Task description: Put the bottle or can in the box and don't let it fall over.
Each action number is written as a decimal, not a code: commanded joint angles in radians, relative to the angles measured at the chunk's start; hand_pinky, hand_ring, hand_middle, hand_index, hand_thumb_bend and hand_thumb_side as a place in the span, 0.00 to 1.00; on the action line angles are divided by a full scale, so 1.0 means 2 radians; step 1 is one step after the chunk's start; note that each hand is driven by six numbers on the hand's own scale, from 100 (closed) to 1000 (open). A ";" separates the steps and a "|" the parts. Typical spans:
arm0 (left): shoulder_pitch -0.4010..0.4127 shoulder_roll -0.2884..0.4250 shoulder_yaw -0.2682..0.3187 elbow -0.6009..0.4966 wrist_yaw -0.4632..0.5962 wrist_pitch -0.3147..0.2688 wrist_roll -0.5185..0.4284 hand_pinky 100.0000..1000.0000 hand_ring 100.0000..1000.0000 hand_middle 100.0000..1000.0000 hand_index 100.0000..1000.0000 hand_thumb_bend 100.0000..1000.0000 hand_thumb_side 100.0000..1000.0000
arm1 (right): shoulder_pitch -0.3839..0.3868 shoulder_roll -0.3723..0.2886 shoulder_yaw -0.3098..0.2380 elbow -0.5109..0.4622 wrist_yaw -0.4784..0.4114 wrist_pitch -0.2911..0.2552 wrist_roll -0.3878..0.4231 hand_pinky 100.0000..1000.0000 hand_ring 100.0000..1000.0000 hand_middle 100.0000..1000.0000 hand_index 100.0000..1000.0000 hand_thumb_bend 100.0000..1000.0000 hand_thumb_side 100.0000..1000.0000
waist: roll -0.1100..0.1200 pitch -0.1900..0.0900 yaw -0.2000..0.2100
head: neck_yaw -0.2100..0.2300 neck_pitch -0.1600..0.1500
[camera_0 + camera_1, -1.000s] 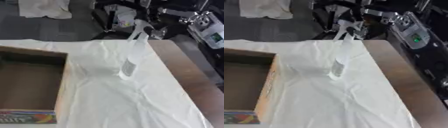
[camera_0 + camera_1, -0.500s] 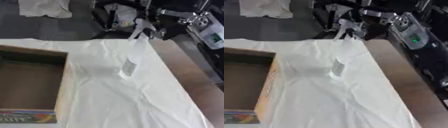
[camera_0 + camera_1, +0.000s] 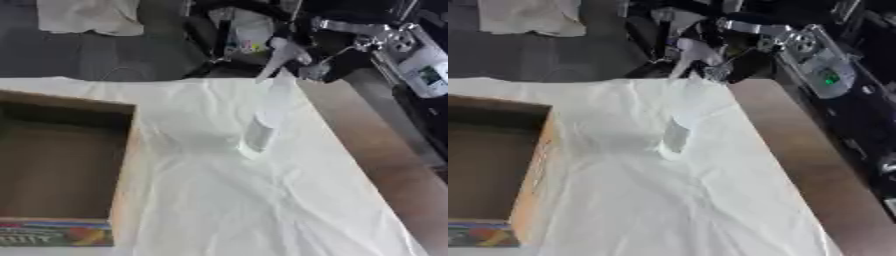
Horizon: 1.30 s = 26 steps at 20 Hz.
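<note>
No legible text anywhere. Box [image 3: 122,165] near face carries colourful printed panel, lettering too blurred to read. Bottle [image 3: 265,117] label unreadable.

You're looking past a brown table [image 3: 385,165] draped in white cloth [image 3: 262,200] — dark grey floor [image 3: 96,55] behind, a pale rag [image 3: 87,15] lying on it.
</note>
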 commanded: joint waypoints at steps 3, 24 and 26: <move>-0.003 0.001 -0.002 -0.006 -0.001 -0.001 -0.004 0.85 0.80 0.74 0.78 0.08 0.84 | -0.009 -0.016 -0.010 -0.003 -0.007 0.006 -0.001 0.71 0.60 0.67 0.81 0.00 0.15 | 0.002 -0.009 -0.002 | 0.001 -0.001; -0.005 0.000 -0.005 -0.006 -0.002 0.001 -0.015 0.85 0.80 0.74 0.78 0.08 0.84 | -0.005 -0.018 -0.016 0.005 -0.002 0.006 0.001 0.74 0.69 0.69 0.81 0.00 0.19 | 0.003 -0.006 -0.003 | 0.002 -0.002; -0.005 0.000 -0.006 -0.006 -0.003 0.001 -0.016 0.85 0.80 0.74 0.78 0.08 0.84 | -0.006 -0.017 -0.016 0.006 -0.003 0.007 0.002 0.73 0.67 0.68 0.80 0.00 0.17 | 0.003 -0.006 -0.003 | 0.002 -0.002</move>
